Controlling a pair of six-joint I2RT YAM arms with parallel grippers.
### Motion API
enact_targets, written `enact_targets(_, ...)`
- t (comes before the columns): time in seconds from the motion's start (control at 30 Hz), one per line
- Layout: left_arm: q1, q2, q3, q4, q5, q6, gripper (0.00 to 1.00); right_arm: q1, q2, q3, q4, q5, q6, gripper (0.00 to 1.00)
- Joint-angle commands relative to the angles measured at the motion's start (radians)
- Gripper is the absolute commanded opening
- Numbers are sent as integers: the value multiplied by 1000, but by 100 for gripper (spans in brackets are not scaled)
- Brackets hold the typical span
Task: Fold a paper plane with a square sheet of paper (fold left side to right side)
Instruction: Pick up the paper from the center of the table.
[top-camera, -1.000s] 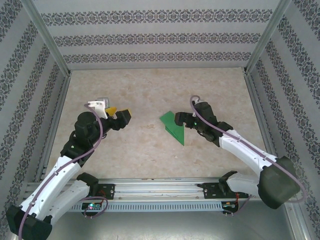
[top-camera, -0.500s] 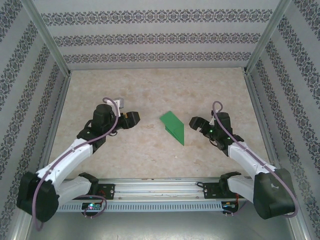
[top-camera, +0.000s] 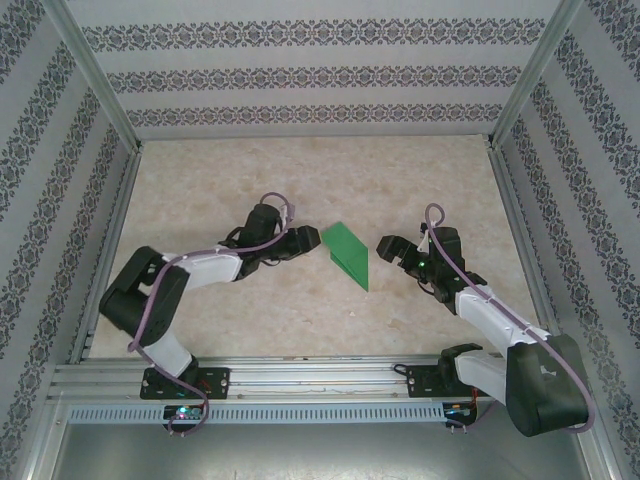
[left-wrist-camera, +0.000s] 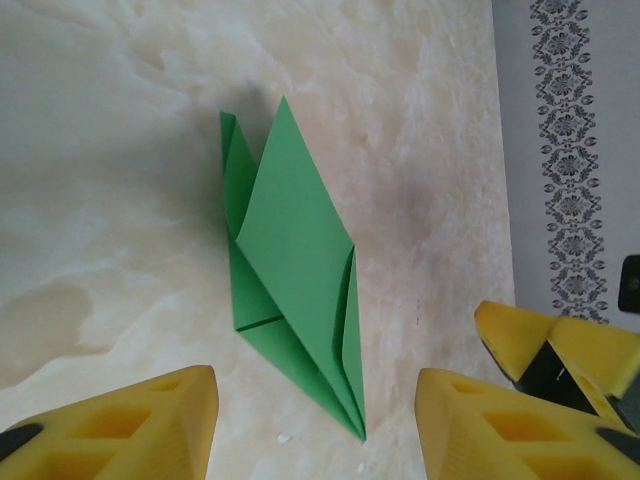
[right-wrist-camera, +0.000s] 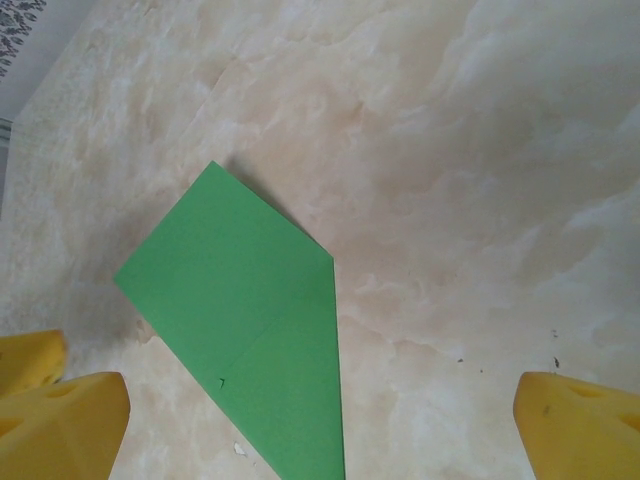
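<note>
The green sheet of paper (top-camera: 348, 253) lies flat near the middle of the marble-look table (top-camera: 300, 180), folded into a slim pointed dart, the paper plane. In the left wrist view the paper plane (left-wrist-camera: 295, 250) shows layered flaps, and its sharp tip lies between my yellow fingers (left-wrist-camera: 150, 420). My left gripper (top-camera: 310, 240) sits low at the paper's left edge, its jaws apart and holding nothing. My right gripper (top-camera: 388, 248) stands wide open a little to the right of the paper, apart from it. From the right wrist the paper (right-wrist-camera: 250, 330) looks smooth with one crease.
Patterned walls (top-camera: 320, 80) and metal frame posts (top-camera: 100, 90) close in the table on three sides. A metal rail (top-camera: 320, 375) with the arm bases runs along the near edge. Bare table surface lies behind and in front of the paper.
My left arm has swung right across the table to the paper's left edge, and its jaws have narrowed. My right gripper drew back from the paper's right edge, then stayed still.
</note>
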Motion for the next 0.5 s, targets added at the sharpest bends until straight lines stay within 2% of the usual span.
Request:
enact_targets(0.0,-26,73,59,146,-4,-97,54,-16,1,1,27,-20,5,98)
enact_targets(0.17,-34,161,100,142,-49,-150,53,-20,-11,-7,25,-22,10,98)
enact_targets(0.37,-40,239,172,119,-37,-163,51,-25,-31,-12,19,-26,11,98)
enact_targets(0.47,-42,273,208,117,-21,-162,36,-28,-37,-13,19,-31,10,98)
